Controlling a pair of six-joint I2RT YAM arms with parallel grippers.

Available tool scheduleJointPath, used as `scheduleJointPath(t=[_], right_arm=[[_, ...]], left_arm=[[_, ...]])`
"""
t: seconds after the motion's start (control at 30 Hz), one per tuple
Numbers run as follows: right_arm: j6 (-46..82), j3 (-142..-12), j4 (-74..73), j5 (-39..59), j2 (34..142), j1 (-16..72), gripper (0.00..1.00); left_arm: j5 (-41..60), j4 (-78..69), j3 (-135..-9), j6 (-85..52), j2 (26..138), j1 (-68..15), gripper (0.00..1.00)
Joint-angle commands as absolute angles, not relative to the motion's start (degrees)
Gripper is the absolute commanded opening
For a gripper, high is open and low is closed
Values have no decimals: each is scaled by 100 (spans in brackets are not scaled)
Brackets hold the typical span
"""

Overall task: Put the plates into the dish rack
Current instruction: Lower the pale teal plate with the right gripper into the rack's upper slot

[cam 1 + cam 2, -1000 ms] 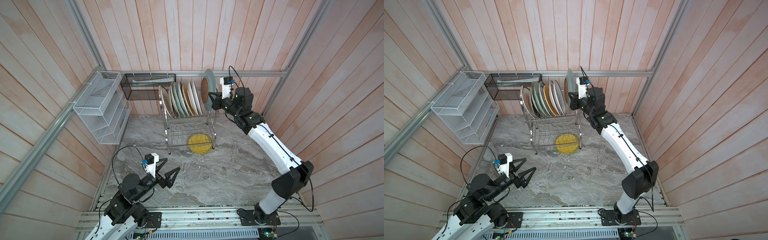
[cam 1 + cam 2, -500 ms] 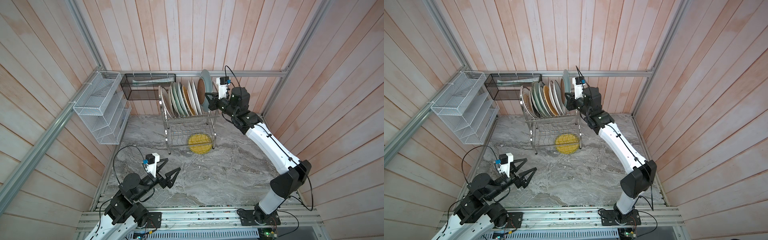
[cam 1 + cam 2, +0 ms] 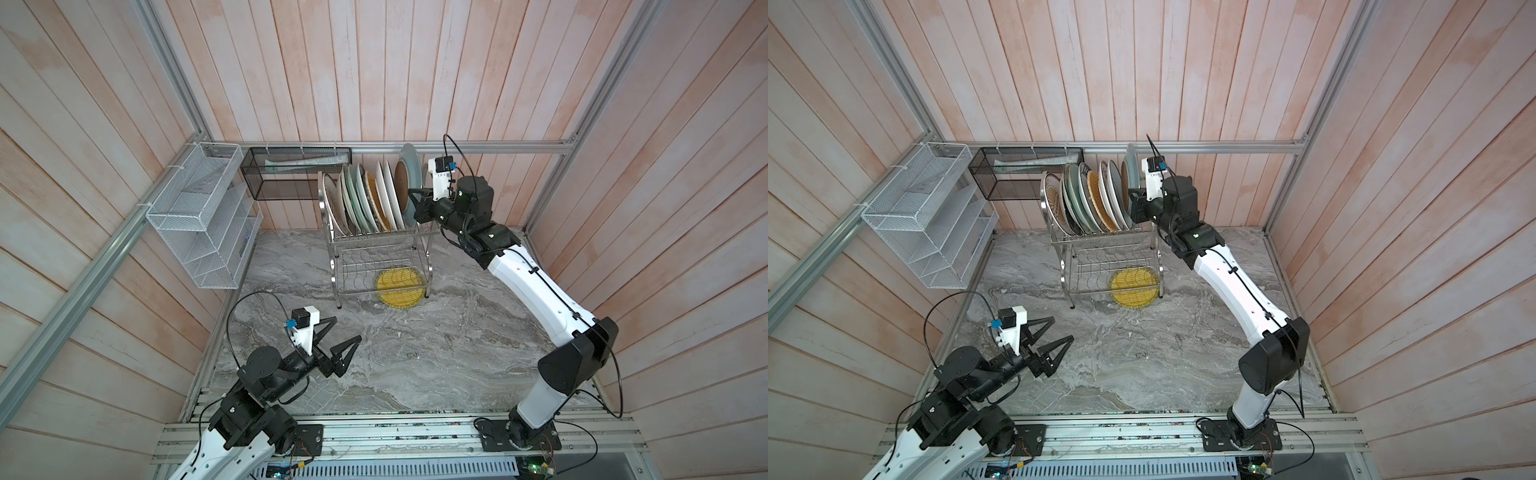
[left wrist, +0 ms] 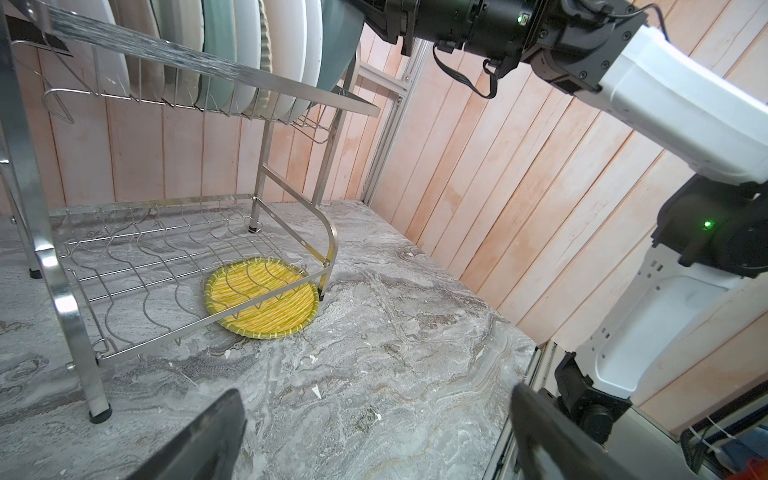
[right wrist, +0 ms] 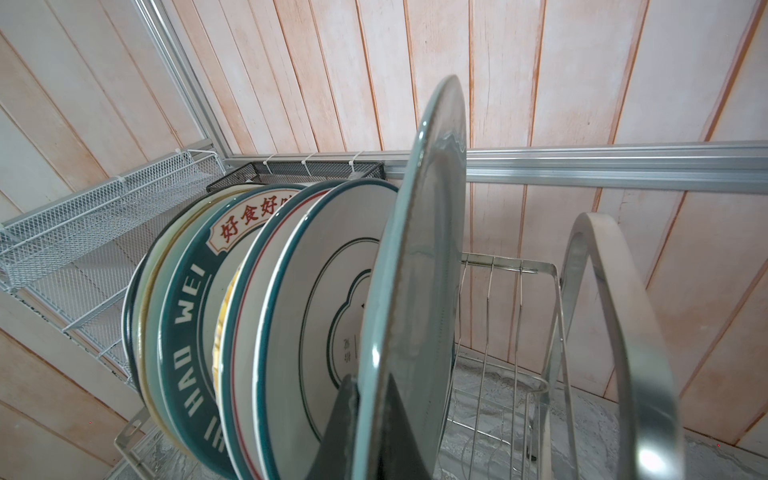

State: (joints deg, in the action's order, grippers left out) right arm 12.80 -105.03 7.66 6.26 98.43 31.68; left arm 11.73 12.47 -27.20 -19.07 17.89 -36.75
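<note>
Slotting is the step in hand. The right gripper [image 3: 417, 204] is clenched on the rim of the grey-blue plate [image 3: 410, 166], which stands upright at the right end of the dish rack's [image 3: 374, 237] upper tier, just beside the racked plates [image 3: 361, 199]. Lower it straight (rim between two wires, not atop one) and release only once it is seated. The left gripper [image 3: 345, 329] hangs spread and empty at near left. A yellow plate [image 3: 401, 286] lies flat on the table under the lower tier.

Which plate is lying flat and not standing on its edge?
The yellow woven plate: it lies flat on the table beneath the dish rack, while the other plates are upright at its upper tier.
</note>
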Motion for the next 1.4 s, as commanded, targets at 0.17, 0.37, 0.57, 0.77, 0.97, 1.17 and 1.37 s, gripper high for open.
scheduleJointPath(t=[0.17,0.37,0.57,0.77,0.97,1.17,1.37], right_arm=[[803,-11037,540,362,9866,3218,0],[791,-11101,526,482,9710,3225,0],[760,-11129,543,528,9583,3225,0],[784,-10978,398,563,9311,3224,0],[789,-10826,308,586,9174,3197,0],[894,-10762,299,659,9302,3163,0],[932,-10729,296,676,9480,3146,0]], left_arm=[[1217,1257,-2681,-1846,1760,-3662,100],[1205,1261,-2672,-1855,1779,-3664,100],[1172,1247,-2663,-1871,1818,-3664,100],[1176,1244,-2663,-1875,1837,-3665,100],[1175,1239,-2654,-1889,1855,-3665,100],[1176,1240,-2654,-1898,1838,-3657,100],[1147,1273,-2661,-1896,1798,-3669,100]])
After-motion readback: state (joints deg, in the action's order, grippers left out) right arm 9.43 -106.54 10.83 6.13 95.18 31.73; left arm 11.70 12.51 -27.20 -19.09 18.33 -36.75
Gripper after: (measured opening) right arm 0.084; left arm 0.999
